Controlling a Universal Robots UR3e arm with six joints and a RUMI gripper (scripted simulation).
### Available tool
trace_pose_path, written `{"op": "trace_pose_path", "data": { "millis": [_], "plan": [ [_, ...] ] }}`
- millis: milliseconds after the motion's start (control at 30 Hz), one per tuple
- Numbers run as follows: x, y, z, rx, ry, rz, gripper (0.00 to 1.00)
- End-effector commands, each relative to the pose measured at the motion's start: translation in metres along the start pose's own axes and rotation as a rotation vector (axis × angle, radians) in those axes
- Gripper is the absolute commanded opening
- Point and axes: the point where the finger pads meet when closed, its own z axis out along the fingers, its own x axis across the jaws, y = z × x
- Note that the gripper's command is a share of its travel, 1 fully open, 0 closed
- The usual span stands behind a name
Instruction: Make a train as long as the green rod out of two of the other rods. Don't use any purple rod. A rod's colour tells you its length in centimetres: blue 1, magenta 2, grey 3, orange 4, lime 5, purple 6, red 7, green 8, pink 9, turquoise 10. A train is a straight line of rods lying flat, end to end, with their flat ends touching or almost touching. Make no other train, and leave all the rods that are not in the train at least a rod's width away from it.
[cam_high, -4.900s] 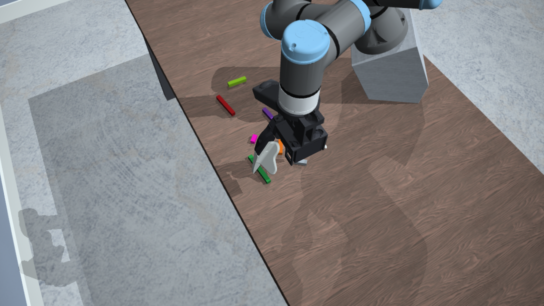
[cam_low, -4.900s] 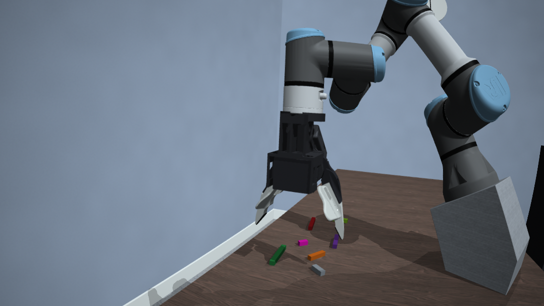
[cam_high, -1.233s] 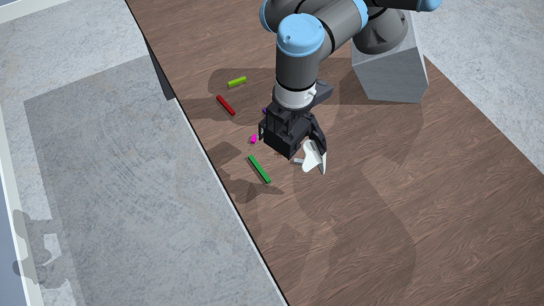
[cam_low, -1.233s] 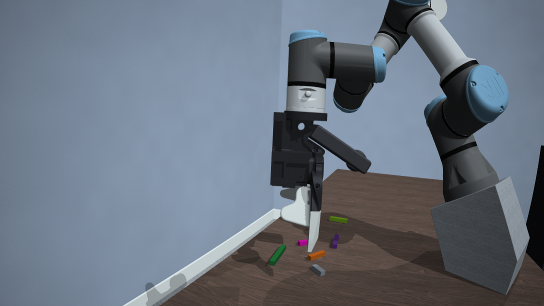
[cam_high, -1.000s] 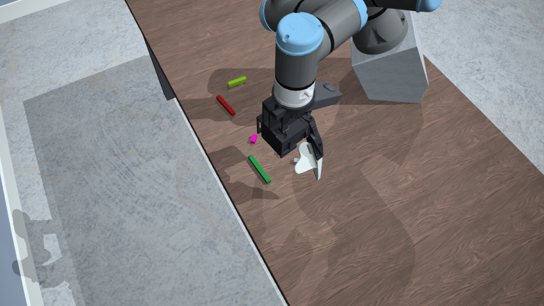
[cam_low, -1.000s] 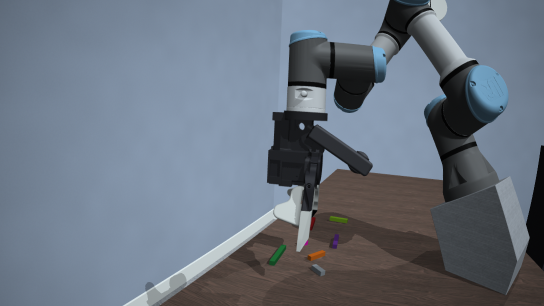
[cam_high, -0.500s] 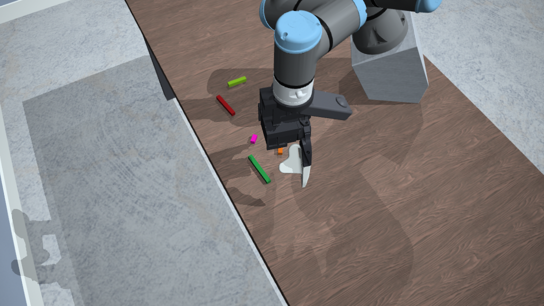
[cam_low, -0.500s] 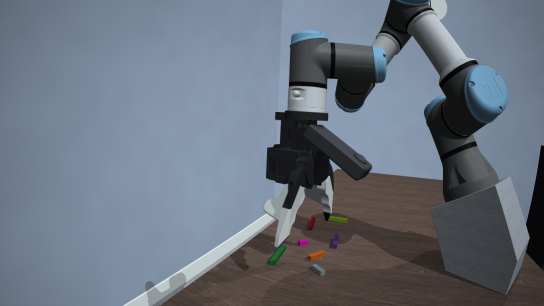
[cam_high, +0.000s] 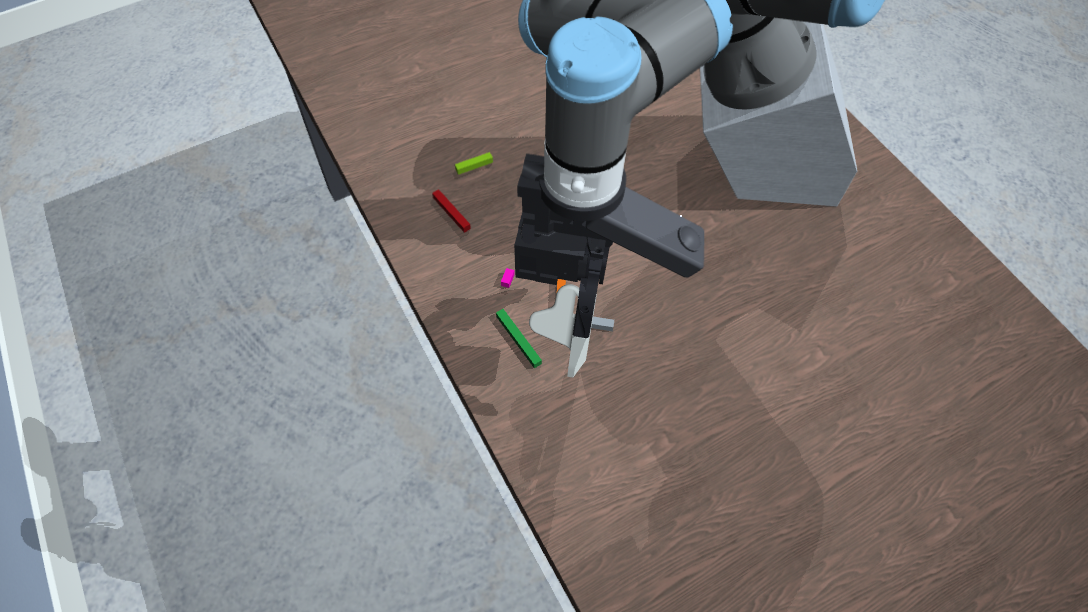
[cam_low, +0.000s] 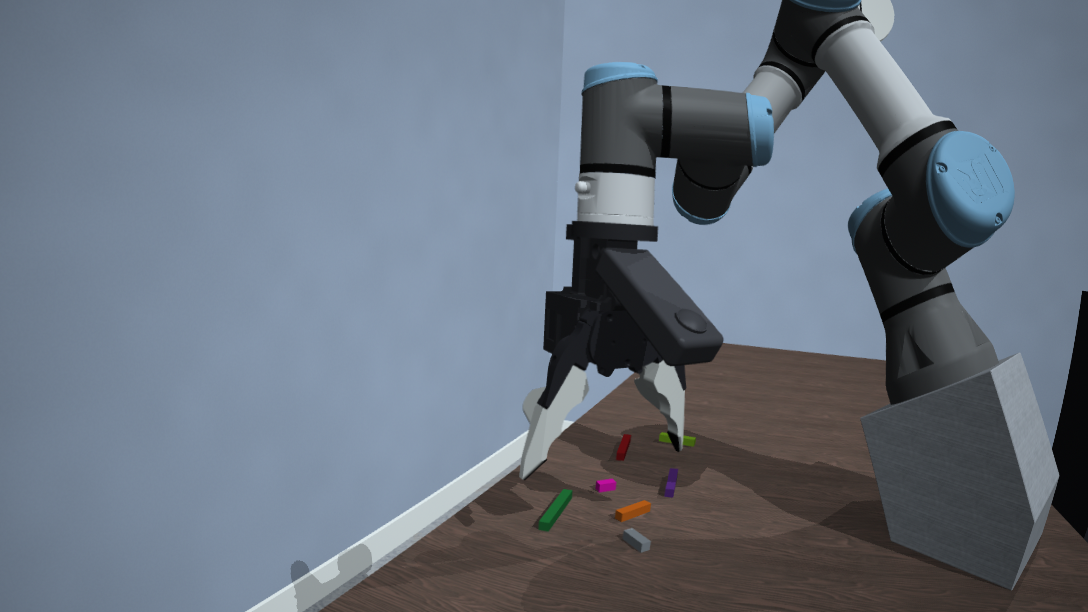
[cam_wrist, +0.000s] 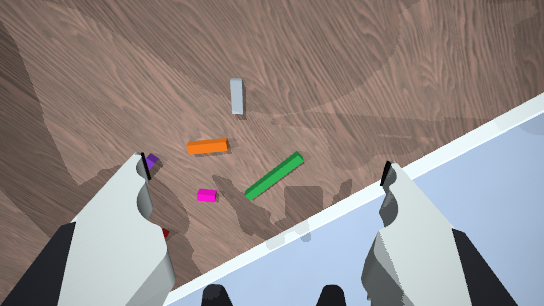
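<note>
Top view first: you have the green rod (cam_high: 518, 338) (cam_low: 555, 510) (cam_wrist: 273, 175) as your measure, and the grey rod (cam_high: 603, 324) (cam_low: 636, 539) (cam_wrist: 237, 96) lies to its right, partly hidden by a finger of the end effector (cam_high: 555, 270) (cam_low: 601, 462) (cam_wrist: 265, 170). Your lime rod (cam_high: 474, 162) (cam_low: 688, 440) is up and left of the green one, well apart, so grey and lime, the pair that should add up to green, are not joined yet. Exterior view: the end effector hangs above the table (cam_high: 684, 426) (cam_low: 760, 395) (cam_wrist: 320, 65), released, fingers spread wide with nothing between them. Here you find grey to the right of green and a little nearer the camera, its long axis crossing green's direction; lime is beyond green, to its right, behind one fingertip. Wrist view: grey sits up and left of green, its long axis running nearly up and down the picture, while the fingertips face each other left and right. I judge grey the likely next pick: you would keep roughly this wrist angle, shift toward grey, beyond green's upper end, then lower and close across its long sides. Watch the orange rod (cam_low: 633, 510) (cam_wrist: 207, 146), left of green and near grey, as you descend.
</note>
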Motion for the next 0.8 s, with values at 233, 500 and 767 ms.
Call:
{"op": "trace_pose_path", "data": {
  "millis": [233,500,767],
  "plan": [
    [0.0038,0.0034,-0.0007,-0.006,-0.004,0.387,1.0],
    [0.005,0.0056,-0.0008,-0.007,-0.004,0.562,1.0],
    [0.0059,0.0082,-0.0009,-0.007,-0.003,0.737,1.0]
  ]
}}
